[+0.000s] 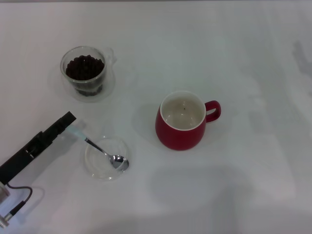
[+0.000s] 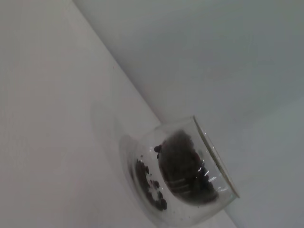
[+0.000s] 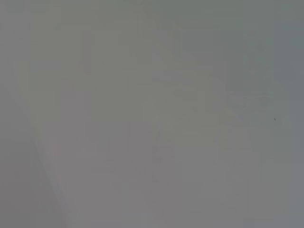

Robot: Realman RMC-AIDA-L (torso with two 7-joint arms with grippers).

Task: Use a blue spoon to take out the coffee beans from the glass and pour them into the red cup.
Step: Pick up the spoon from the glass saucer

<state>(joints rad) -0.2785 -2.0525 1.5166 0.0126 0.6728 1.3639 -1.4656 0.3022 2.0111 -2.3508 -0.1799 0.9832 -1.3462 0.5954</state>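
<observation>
- One arm alone is at work: the left claw (image 1: pixel 72 125) reaches in from about 8 o'clock in the head view and sits at the pale end of the blue spoon (image 1: pixel 100 148).
- Whether its tips are clamped on the handle or only beside it, I cannot tell; the dark arm covers that spot.
- Spoon bowl lies inside the shallow clear dish (image 1: pixel 93 165), low and left of centre, and it looks bare, with no beans in it.
- Glass (image 1: pixel 84 71) stands at roughly 10 o'clock on the counter (image 1: pixel 253 58), well apart from the spoon, and the coffee beans (image 1: pixel 85 67) fill it as a dark heap near the rim.
- Red cup (image 1: pixel 181 131) stands near the centre, handle toward 3 o'clock; its cream inside looks empty apart from a tiny dark speck whose nature is unclear.
- My reading: nothing has been transferred yet. Taking hold of the spoon is the step in hand; lifting, scooping from the glass, carrying across and tipping into the cup are all left.
- Left wrist view shows only the glass (image 2: pixel 180 175) and its beans (image 2: pixel 183 166) tilted against the pale counter; no fingers show there.
- Right wrist view is a blank grey surface, and the right claw appears in no picture, so that arm seems parked out of sight.
- Lower part of the left arm is cut off at the head view's edge.
</observation>
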